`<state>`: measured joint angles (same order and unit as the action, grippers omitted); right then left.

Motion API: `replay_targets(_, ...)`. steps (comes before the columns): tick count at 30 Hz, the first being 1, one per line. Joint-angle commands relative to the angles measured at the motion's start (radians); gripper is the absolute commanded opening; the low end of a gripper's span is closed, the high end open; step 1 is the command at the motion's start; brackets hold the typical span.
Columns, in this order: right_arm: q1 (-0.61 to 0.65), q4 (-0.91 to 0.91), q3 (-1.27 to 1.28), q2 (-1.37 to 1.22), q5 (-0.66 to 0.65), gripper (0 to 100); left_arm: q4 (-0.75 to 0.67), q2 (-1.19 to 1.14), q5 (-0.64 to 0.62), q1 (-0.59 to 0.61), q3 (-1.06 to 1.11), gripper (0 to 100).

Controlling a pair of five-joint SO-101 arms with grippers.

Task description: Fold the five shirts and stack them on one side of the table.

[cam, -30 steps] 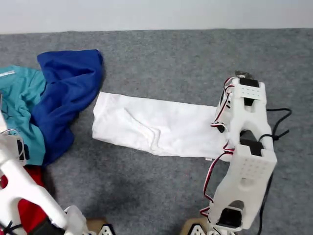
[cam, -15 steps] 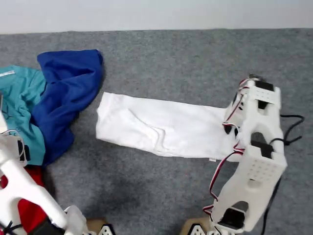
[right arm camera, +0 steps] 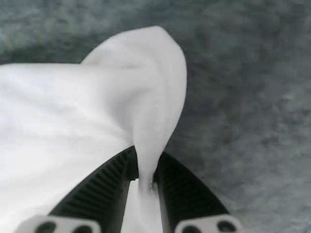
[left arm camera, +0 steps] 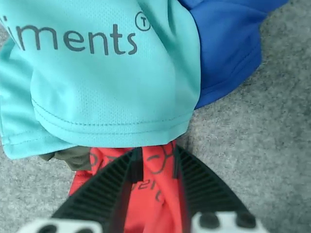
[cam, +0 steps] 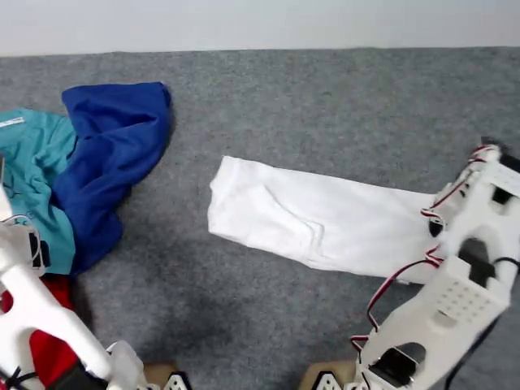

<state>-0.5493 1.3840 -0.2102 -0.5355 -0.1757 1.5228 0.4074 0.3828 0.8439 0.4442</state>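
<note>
White shirt (cam: 325,223) | my right jaws pinch its edge, just dragged it toward frame right on the counter | left jaws spread over red shirt (left arm camera: 158,204) | likely positioning for folding.

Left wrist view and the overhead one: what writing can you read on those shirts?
Teal shirt: dark lowercase lettering, cut off by the frame; no whole word reads.
Red shirt: dark print, creased, partly under the left gripper; unreadable.
Teal shirt's white tag, high view: too small.
Blue shirt, white shirt: none.
</note>
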Motion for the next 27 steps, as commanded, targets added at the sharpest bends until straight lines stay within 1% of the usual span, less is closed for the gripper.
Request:
replay_targets(1, -0.024, 0.038, -0.006, 0.079, -0.015, 0.9, 0.005, 0.032, 0.006, -0.009, -0.004, 11)
replay_targets(6, 0.071, 0.130, -0.006, 0.082, -0.009, 0.9, 0.008, 0.031, 0.006, -0.009, -0.004, 11)
replay_targets(11, 0.196, 0.171, -0.003, 0.143, 0.005, 0.9, 0.009, 0.031, 0.006, -0.009, -0.002, 11)
replay_targets(14, 0.262, 0.176, -0.002, 0.203, 0.052, 0.9, 0.009, 0.031, 0.006, -0.009, -0.002, 11)
replay_targets(21, 0.453, 0.211, -0.005, 0.274, 0.104, 0.9, 0.005, 0.037, 0.006, -0.008, 0.048, 11)
replay_targets(27, 0.602, 0.191, -0.008, 0.282, 0.114, 0.9, 0.003, 0.037, 0.006, -0.008, 0.071, 11)
